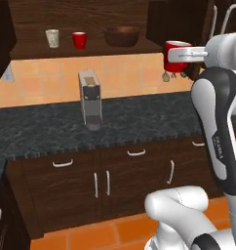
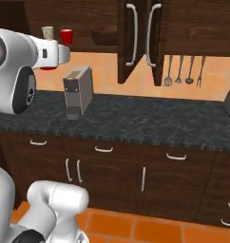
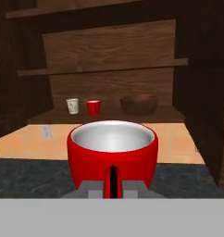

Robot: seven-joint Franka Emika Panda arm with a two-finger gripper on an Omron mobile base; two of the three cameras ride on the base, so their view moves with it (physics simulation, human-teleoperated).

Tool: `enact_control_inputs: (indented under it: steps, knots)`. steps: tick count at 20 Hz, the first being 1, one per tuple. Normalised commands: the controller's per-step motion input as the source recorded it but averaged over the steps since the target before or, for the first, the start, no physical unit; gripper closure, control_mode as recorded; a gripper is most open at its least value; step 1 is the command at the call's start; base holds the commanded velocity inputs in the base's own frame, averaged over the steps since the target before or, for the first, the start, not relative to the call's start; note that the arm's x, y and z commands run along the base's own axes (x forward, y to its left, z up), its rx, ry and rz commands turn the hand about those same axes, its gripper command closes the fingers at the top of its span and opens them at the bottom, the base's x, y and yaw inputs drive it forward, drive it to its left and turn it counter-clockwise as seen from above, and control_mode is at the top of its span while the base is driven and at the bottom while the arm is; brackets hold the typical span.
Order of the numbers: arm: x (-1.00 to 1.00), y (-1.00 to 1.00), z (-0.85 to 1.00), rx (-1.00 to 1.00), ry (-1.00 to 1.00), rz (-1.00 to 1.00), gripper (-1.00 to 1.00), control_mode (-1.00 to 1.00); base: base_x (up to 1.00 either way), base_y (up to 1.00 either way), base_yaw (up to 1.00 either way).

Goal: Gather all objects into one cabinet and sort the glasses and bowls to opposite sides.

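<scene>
The only lettering stands on the dark forearm panel of the robot arm in the left base view: a small pale line running lengthwise down it, reading FRANKA. No other words, numbers or signs can be read.

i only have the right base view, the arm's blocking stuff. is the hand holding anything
Observer: Yes, the hand is shut on the handle of the red mug, held upright in the air.
Operator: whats already on the cabinet shelf
Observer: From left to right: the cream tumbler, the red cup and the brown bowl, all on the lowest shelf.
Operator: where's the mug relative to them
Observer: In the left base view it hangs right of the bowl, outside the cabinet and above the counter.
</scene>
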Motion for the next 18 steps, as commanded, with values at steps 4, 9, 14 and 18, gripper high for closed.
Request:
enact_control_inputs:
  steps: [4, 9, 14, 18]
  knots:
    - [0.0, 0.0, 0.0, 0.0, 0.0, 0.0, 1.0, 1.0, 0.86, 0.84, -0.16]
    - [0.0, 0.0, 0.0, 0.0, 0.0, 0.0, 1.0, 1.0, 0.47, 0.4, -0.11]
    - [0.0, 0.0, 0.0, 0.0, 0.0, 0.0, 1.0, 1.0, 0.46, 0.19, -0.04]
    - [0.0, 0.0, 0.0, 0.0, 0.0, 0.0, 1.0, 1.0, 0.39, 0.6, 0.0]
